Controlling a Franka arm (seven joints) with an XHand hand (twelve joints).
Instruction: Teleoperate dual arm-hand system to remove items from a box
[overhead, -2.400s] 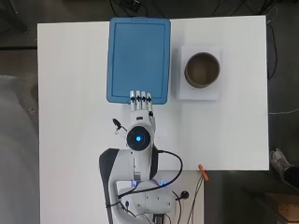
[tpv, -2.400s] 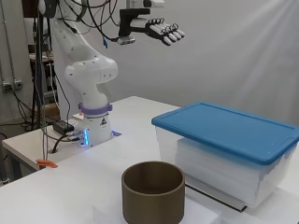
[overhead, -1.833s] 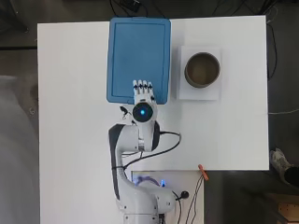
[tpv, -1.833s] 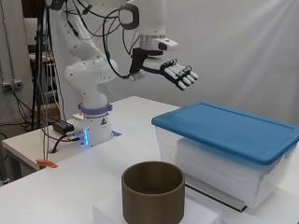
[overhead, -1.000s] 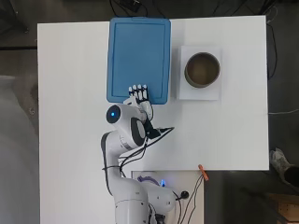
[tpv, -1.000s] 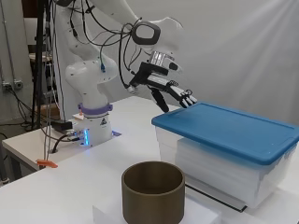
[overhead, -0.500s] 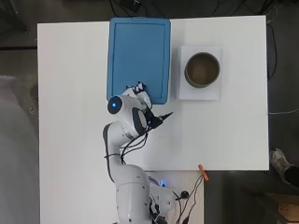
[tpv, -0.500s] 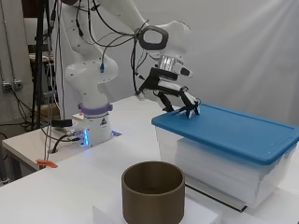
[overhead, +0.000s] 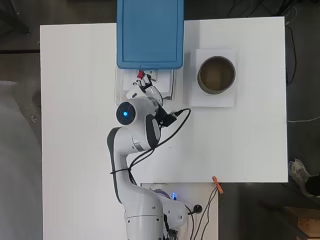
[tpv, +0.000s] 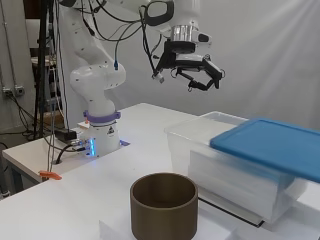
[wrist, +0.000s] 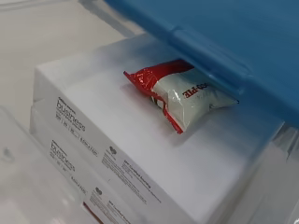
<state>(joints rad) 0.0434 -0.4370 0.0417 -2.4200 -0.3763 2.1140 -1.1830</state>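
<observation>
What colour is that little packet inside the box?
The packet is red and white, clearest in the wrist view.

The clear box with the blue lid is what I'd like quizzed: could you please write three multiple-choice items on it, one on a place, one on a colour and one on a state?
1. Where does the snack packet lie?
A. in the brown cup
B. on the white cartons inside the clear box
C. on the bare table

2. What colours is the packet?
A. red and white
B. green and yellow
C. all black

3. How does the blue lid sit on the clear box?
A. closed over the whole box
B. slid partway off, leaving the end near the arm open
C. lying on the table beside the box

Answers:
1 B, the wrist view shows it resting on the white cartons.
2 A, its end is red and its body white.
3 B, the side view shows the box's near end uncovered below the hand.
</observation>
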